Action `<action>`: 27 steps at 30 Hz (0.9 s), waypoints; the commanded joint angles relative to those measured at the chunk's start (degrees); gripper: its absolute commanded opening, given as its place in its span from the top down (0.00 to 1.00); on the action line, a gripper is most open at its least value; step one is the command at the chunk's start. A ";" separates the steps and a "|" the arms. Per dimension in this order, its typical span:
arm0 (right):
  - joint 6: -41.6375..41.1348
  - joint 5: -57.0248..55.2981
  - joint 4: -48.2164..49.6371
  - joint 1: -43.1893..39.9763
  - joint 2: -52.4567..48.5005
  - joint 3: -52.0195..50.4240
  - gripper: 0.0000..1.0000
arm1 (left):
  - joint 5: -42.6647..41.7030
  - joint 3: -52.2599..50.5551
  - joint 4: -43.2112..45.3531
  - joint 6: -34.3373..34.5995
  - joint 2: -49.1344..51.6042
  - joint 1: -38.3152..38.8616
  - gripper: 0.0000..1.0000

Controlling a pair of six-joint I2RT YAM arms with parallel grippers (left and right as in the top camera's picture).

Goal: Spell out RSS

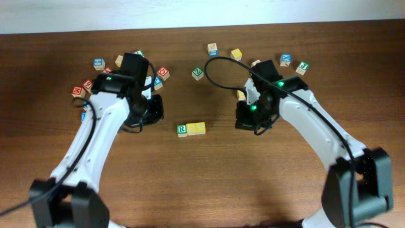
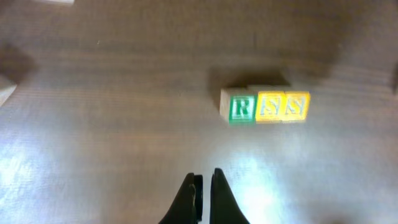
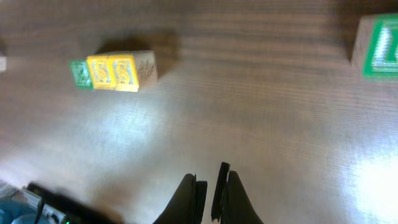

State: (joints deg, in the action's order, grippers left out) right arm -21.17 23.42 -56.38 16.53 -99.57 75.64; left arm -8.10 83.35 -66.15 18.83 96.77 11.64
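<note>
The three RSS cubes stand touching in a row at the table's middle: the green R cube, a yellow S cube and a second yellow S cube. The left wrist view shows them as R, S, S. The right wrist view shows the row too: R, S, S. My left gripper is shut and empty, left of the row. My right gripper is shut and empty, right of the row.
Loose cubes lie along the back: a blue one, a red one, a green one, a yellow one, another blue and another green. More cubes sit under my left arm.
</note>
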 commanded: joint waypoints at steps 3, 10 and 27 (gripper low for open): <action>0.79 -1.44 -2.10 -0.02 4.33 0.46 0.96 | 0.46 0.96 -5.73 -0.90 -4.66 -0.07 1.00; 0.81 -1.66 1.38 -0.09 4.33 0.46 0.94 | 0.44 0.57 -7.39 -0.85 -4.63 0.87 1.00; 0.79 -10.62 5.88 -0.11 3.28 0.46 0.02 | 0.55 -13.35 -1.95 3.02 -4.63 7.50 1.00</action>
State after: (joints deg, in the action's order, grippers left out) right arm -20.64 14.13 -50.63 16.53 -95.83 75.64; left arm -7.92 72.03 -68.14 20.84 92.84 19.00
